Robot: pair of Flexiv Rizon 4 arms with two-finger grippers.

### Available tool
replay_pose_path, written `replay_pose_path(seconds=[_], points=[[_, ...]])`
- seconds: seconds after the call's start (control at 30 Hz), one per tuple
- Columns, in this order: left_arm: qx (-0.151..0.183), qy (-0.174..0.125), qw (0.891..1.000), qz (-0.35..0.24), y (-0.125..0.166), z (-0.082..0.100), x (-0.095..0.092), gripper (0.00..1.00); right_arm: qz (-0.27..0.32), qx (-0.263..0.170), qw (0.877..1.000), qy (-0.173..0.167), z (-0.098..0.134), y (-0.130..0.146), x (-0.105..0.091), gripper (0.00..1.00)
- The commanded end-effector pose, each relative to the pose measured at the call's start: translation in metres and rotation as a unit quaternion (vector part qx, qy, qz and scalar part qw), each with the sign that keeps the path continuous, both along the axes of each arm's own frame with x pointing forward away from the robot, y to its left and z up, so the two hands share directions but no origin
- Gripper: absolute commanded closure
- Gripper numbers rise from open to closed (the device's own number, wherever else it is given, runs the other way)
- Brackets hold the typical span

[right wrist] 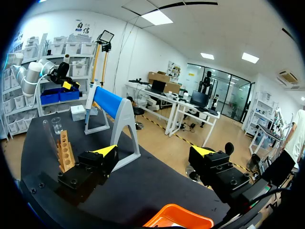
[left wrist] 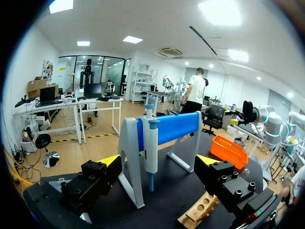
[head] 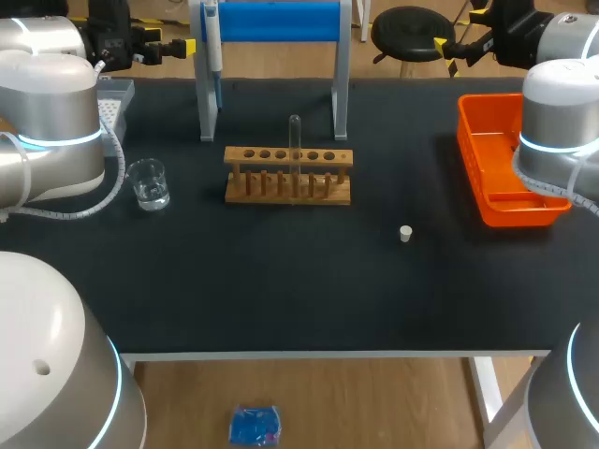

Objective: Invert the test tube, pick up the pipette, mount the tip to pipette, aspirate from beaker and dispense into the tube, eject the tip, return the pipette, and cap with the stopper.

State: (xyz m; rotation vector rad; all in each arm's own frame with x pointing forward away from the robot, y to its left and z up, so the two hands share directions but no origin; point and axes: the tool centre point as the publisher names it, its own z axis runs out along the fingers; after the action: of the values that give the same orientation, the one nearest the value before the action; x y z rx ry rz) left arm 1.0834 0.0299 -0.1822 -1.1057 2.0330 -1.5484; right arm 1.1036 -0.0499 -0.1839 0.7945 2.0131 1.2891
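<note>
A clear test tube [head: 295, 140] stands upright in the wooden rack [head: 288, 175] at mid-table. The glass beaker [head: 148, 183] sits left of the rack, and the small white stopper [head: 405, 234] lies to its front right. The pipette [head: 213, 47] hangs on the blue-barred stand [head: 271, 28] at the back. My left gripper [head: 182, 47] hovers open at the back left, facing the pipette [left wrist: 151, 152], which hangs ahead of it. My right gripper [head: 460, 42] is open at the back right, above the orange bin [right wrist: 178, 217], nothing between its fingers.
An orange bin [head: 505, 168] stands at the right edge. A pale tip box [head: 112, 103] sits at the back left. The rack [right wrist: 65, 152], tube [right wrist: 47, 131] and beaker [right wrist: 57, 125] are off to the left of the right gripper [right wrist: 154, 151].
</note>
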Motion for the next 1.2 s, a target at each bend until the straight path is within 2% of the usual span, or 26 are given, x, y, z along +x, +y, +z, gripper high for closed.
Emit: replay_pose_path(seconds=[0.03, 0.73, 0.9, 1.03, 1.2], points=[[0.000, 0.000, 1.000, 0.000, 0.000, 0.000, 0.000, 0.00, 0.000, 0.000, 1.000, 0.000, 0.000, 0.000, 0.000, 0.00], [0.000, 0.000, 1.000, 0.000, 0.000, 0.000, 0.000, 0.00, 0.011, 0.007, 1.000, 0.003, 0.001, 0.000, -0.002, 0.00], [0.000, 0.000, 1.000, 0.000, 0.000, 0.000, 0.000, 0.00, 0.094, 0.028, 0.995, 0.004, 0.000, 0.001, -0.040, 0.00], [0.000, 0.000, 1.000, 0.000, 0.000, 0.000, 0.000, 0.00, 0.169, 0.046, 0.984, -0.005, 0.002, 0.006, -0.072, 0.00], [0.000, 0.000, 1.000, 0.000, 0.000, 0.000, 0.000, 0.00, 0.236, 0.065, 0.970, 0.007, 0.001, 0.012, -0.106, 0.00]])
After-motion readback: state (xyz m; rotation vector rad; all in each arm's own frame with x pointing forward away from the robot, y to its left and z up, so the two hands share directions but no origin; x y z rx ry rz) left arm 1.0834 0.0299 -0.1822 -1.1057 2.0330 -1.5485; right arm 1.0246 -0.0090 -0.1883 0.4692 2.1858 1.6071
